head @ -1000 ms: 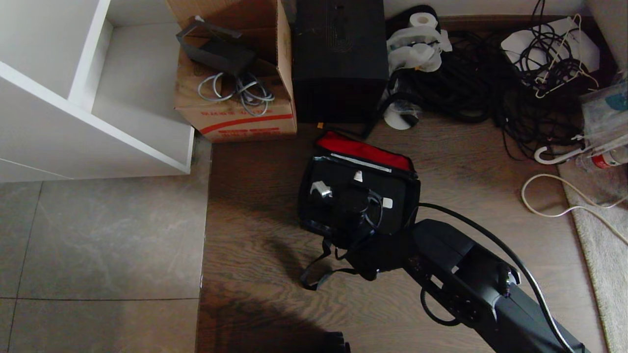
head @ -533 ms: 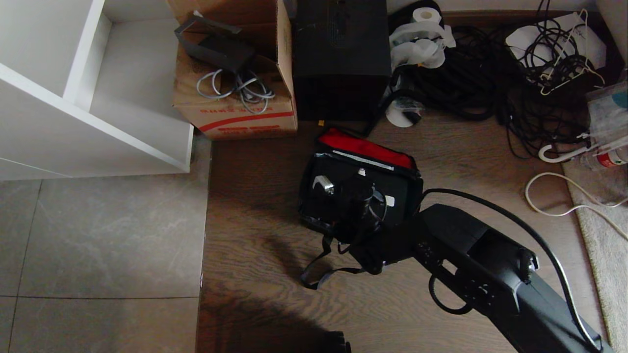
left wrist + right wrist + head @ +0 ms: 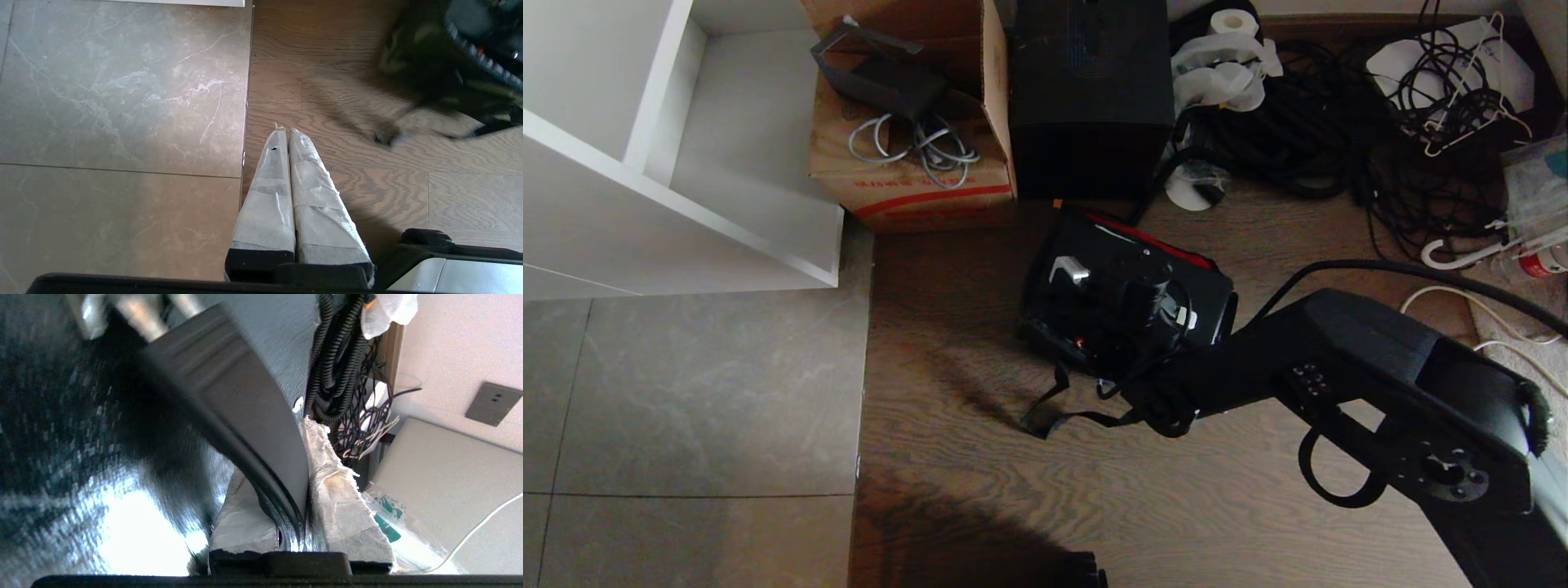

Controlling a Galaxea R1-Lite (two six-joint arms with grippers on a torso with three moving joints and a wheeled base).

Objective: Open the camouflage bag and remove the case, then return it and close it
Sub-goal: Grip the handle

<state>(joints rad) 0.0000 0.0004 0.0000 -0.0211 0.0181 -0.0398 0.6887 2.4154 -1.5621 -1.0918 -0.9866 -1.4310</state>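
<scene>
The flat black hard case [image 3: 1123, 302] with its silver latch is pinched by its handle between the right gripper's [image 3: 300, 498] taped pads and tilted up out of the camouflage bag [image 3: 1045, 331], near the brown cardboard box [image 3: 915, 188]. The removal step appears to be in hand; a clean lift clear of the bag's rim is called for next. The left gripper [image 3: 286, 141] is parked, pressed together.

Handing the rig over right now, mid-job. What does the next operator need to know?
Left gripper: shut, empty, parked above the floor.
Right gripper: shut on a dark band, apparently the case handle.
Camouflage bag: on the wood floor in front of the black box, lid open, a sliver of red lining showing.
Case: tipped up on the bag, not clear of it.
Done: bag opened, case gripped.
Left: lift the case out, return it, close the bag.
</scene>
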